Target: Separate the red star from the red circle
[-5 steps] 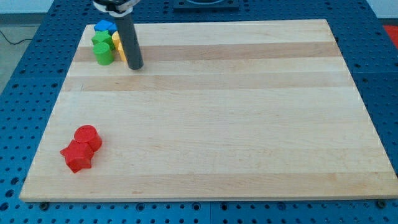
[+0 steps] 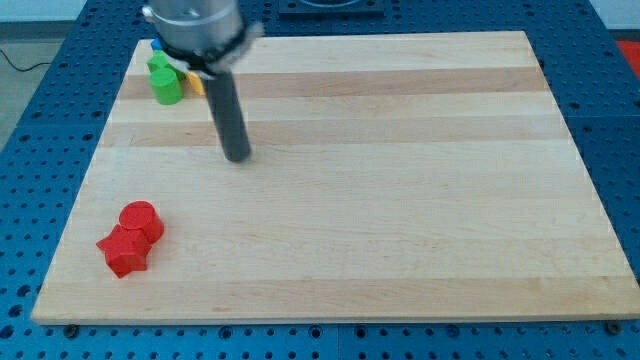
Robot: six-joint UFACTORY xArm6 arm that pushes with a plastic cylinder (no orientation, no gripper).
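The red star (image 2: 123,251) lies near the view's bottom left on the wooden board (image 2: 400,200). The red circle (image 2: 141,220) touches it at its upper right. My tip (image 2: 237,157) rests on the board well above and to the right of both red blocks, apart from them.
At the board's top left corner stand a green block (image 2: 165,82), a yellow block (image 2: 195,82) partly hidden by the rod, and a blue block (image 2: 156,45) mostly hidden behind the arm. A blue pegboard table (image 2: 40,150) surrounds the board.
My tip has moved down and slightly right, away from the top-left cluster of blocks toward the board's middle left. The red blocks have not moved.
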